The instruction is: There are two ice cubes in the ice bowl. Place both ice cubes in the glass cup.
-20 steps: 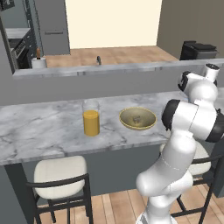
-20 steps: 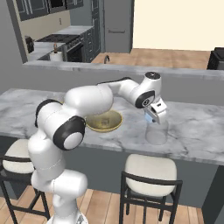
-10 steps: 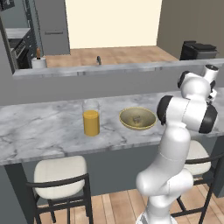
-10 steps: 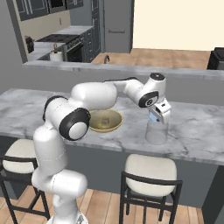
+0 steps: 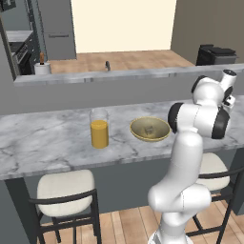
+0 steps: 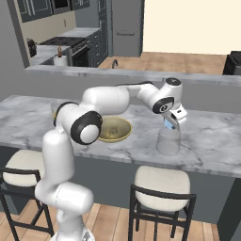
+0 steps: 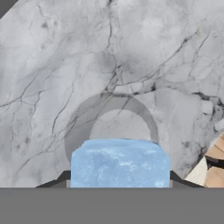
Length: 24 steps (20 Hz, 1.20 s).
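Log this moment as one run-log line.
phase: carry to drop | gripper: shut on ice cube | position: above glass cup | ice bowl: one cube left | next: release, probably

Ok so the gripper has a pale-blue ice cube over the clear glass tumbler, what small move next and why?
Probably open the gripper. In the hand view the pale-blue ice cube sits between the fingertips with the clear glass tumbler's round mouth right beneath it; the right base view shows the hand just above the rim. A second cube seems to wait in the olive-gold bowl.

Ice bowl [image 5: 149, 129] (ice cube [image 5: 150, 127] inside)
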Motion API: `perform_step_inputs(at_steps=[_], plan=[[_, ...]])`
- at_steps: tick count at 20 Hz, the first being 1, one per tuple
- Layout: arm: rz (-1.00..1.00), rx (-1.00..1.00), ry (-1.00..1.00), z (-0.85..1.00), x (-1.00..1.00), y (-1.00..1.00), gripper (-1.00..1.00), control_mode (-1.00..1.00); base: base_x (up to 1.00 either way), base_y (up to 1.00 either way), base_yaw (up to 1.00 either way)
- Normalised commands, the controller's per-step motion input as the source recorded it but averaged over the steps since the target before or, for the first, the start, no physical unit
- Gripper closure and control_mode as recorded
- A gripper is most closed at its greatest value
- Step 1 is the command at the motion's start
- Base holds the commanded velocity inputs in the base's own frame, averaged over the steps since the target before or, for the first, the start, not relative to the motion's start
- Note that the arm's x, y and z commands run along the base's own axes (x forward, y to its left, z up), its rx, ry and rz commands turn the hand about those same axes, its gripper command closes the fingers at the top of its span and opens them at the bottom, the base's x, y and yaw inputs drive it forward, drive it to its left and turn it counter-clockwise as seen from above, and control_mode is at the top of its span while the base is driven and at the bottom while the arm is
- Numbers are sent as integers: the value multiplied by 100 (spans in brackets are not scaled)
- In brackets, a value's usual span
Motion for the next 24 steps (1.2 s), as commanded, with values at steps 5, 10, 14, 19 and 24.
perform_step_inputs(at_steps=[5,10,14,19,24], plan=[[0,-2,0,-18,20,-3,100,-100,0,0,0],[0,-5,0,-28,6,-1,100,-100,0,0,0],[0,-3,0,-17,7,-5,100,-100,0,0,0],[0,-1,0,-10,9,-6,100,-100,0,0,0],[0,-1,0,-16,5,-4,100,-100,0,0,0]])
